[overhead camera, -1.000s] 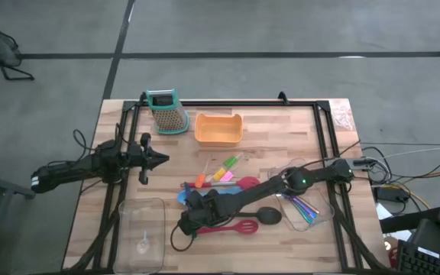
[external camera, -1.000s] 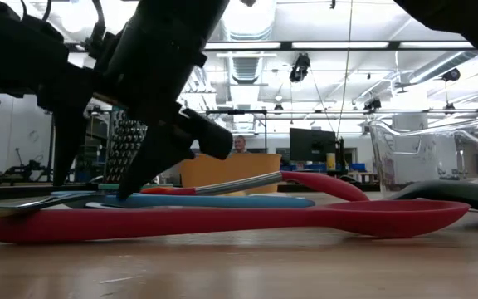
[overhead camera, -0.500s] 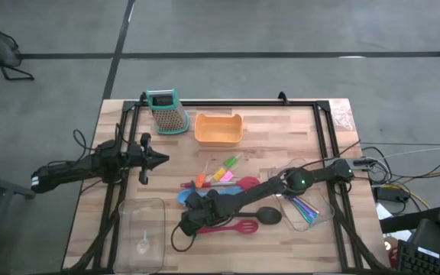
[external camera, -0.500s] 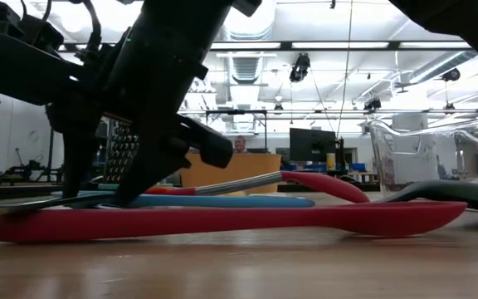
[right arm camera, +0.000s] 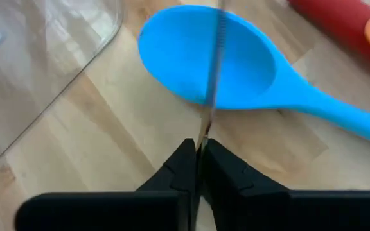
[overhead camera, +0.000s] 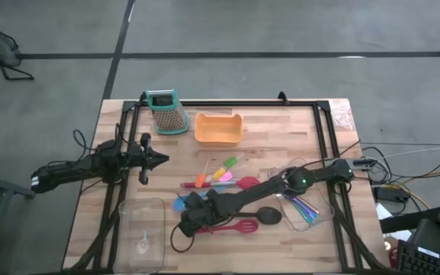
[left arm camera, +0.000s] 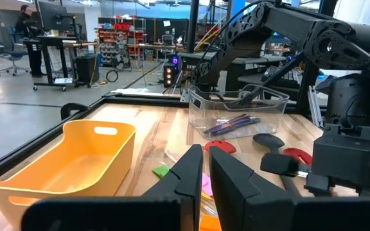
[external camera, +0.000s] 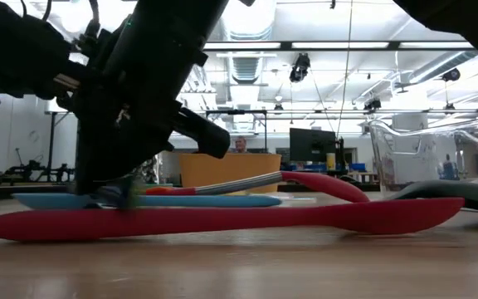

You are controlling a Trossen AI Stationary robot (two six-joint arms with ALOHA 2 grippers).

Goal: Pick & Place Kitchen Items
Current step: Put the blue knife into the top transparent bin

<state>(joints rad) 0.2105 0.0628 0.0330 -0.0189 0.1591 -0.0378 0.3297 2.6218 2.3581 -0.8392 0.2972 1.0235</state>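
Right wrist view: right hand pinches a thin shiny utensil over the blue spoon.

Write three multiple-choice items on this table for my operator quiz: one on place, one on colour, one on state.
1. The grater stands:
A. inside a clear bin
B. beside the orange tray
C. on the red spoon
2. The spoon lying beneath the right arm's fingers is:
A. blue
B. green
C. white
3. The right arm's fingers are:
A. wide open
B. holding the grater
C. shut on a thin metal utensil

Answers:
1. B, the grater is next to the orange tray.
2. A, the blue spoon fills the right wrist view.
3. C, the right arm's fingers pinch the thin metal utensil.
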